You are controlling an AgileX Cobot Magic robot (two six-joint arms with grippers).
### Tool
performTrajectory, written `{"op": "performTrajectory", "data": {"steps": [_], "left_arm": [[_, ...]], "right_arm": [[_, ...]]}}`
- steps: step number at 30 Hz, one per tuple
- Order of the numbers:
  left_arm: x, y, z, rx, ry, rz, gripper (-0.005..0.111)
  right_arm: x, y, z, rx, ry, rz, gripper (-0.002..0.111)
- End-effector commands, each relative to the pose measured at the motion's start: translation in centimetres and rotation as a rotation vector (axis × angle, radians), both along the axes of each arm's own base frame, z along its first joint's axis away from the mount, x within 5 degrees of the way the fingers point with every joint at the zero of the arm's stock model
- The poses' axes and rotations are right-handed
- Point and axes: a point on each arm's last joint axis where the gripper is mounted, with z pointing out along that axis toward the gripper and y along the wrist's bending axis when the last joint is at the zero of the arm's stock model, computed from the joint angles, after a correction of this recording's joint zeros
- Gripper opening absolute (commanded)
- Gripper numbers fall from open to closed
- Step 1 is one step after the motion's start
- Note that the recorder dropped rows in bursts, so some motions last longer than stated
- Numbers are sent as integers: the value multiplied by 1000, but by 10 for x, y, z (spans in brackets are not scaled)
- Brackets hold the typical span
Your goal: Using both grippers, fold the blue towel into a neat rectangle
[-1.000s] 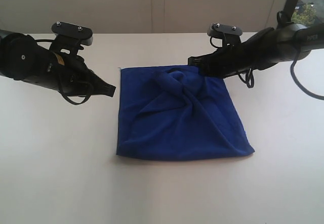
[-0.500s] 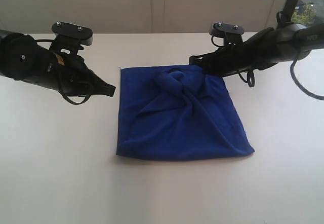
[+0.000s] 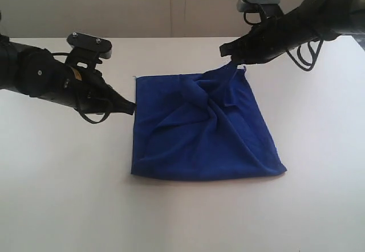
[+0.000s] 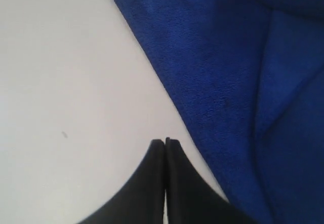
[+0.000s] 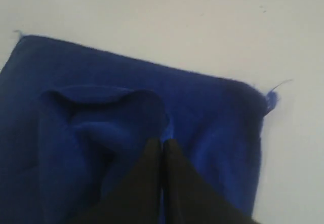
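The deep-blue soft towel (image 3: 205, 132) lies crumpled mid-bench (image 3: 68, 206). My left tool (image 3: 130, 107), clenched and empty, has crept up to its left edge. Farther back, my right tool (image 3: 232, 58) has just pinched a loose fold beside the far right corner and raised it. I judge the fold is starting.

The left arm reaches in low from the left, its left gripper (image 3: 130, 106) pointing right with jaws pressed together and empty, while the right arm slants down from the far right, its right gripper (image 3: 228, 55) higher, jaws pinching the towel (image 3: 205, 132).
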Motion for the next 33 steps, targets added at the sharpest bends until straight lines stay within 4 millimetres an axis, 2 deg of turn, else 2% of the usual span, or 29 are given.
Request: {"op": "performTrajectory", "data": {"steps": [1,6,10,20,25,30,33], "left_arm": [[4,-13,-5,-15,18,-6,0],[6,-23,0,-42,-18,-18,0],[7,-38,3,-49,-34,-54,0],[19,-88,4,2,-30,-200,0],[29,-97,8,80,58,-242,0],[40,-108,26,97,75,-260,0],[43,-119,29,95,55,-280,0]], "right_arm": [[-14,11,-1,-5,72,114,0],[-25,26,-11,-5,80,185,0],[-28,33,-15,-5,64,216,0],[-11,7,-13,-58,-24,49,0],[-9,-2,-13,-59,-25,29,0],[-7,-8,-13,-74,-28,26,0],[-7,-10,-14,-87,-26,26,0]]}}
